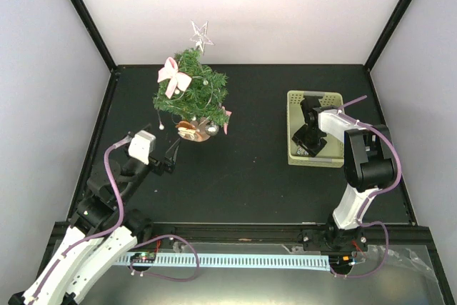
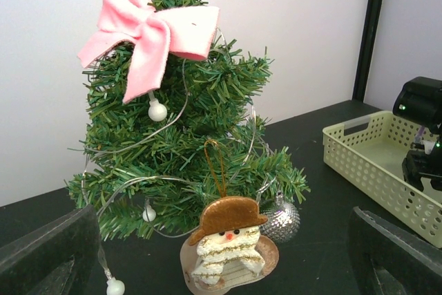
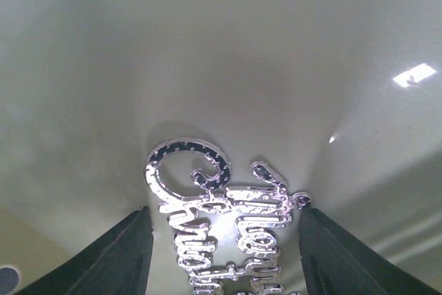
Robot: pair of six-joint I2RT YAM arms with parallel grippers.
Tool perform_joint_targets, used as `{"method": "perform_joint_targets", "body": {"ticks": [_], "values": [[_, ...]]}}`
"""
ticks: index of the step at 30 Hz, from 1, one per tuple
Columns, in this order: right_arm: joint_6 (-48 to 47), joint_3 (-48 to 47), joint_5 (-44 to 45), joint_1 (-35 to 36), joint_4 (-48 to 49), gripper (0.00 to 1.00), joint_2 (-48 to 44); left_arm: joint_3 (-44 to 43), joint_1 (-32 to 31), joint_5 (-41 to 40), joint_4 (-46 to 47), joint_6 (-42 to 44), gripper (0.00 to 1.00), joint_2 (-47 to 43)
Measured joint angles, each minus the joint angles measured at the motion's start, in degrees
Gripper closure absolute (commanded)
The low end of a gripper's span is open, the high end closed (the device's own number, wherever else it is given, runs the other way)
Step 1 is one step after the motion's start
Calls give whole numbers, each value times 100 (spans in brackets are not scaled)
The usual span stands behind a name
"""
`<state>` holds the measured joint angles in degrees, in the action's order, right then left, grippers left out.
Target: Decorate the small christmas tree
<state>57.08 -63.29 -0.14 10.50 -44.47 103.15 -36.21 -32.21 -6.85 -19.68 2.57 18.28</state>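
Right claw (image 1: 313, 149) in basket (image 1: 293, 126) right of tree (image 1: 193, 91) straddles silver ornament (image 3: 221, 205) for pickup, grip unclear; left claw (image 1: 169, 159) open.

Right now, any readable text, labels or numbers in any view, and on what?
"C": silver glitter script ornament in the pale green basket; only the capital reads, the rest runs off frame.
No text on the small christmas tree, pink bow or snowman ornament.
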Motion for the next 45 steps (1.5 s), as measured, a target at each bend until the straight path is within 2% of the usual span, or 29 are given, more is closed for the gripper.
{"method": "perform_joint_targets", "body": {"ticks": [5,26,35,45], "values": [[31,13,-2,0,140,46,0,2,0,0,0,0,1,-7],[-107,42,319,2,291,45,-103,4,0,-4,0,2,1,-7],[-356,-59,695,2,256,46,-509,22,0,-2,2,2,1,-4],[-662,-24,706,2,297,35,-638,42,0,2,0,2,1,9]]}}
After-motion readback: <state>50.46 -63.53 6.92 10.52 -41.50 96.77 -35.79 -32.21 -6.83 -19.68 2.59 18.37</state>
